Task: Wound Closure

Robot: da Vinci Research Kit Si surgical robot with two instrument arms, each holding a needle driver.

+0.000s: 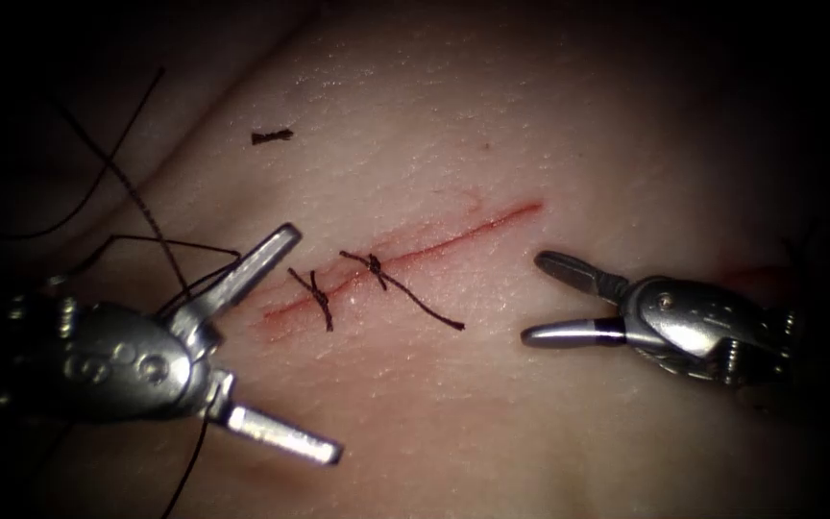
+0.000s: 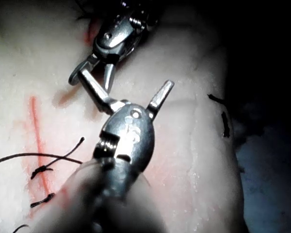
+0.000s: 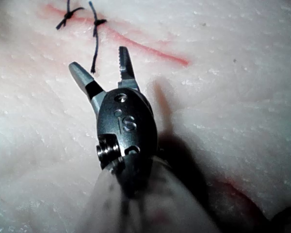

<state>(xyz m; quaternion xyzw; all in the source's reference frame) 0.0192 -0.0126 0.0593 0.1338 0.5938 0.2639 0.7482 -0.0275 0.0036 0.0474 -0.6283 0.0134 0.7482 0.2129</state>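
Steel left hand (image 1: 285, 336): open wide, empty.
Right hand (image 1: 545, 298): open, empty.
Thread (image 1: 415, 303): thin, limp; likely best gripped near tail.

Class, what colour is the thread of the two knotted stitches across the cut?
Dark, near-black thread, clearest in the endoscope view.

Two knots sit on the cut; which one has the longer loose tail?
The knot nearer the right pincer: the right-hand knot. Its tail trails far toward that pincer; the left knot has short ends.
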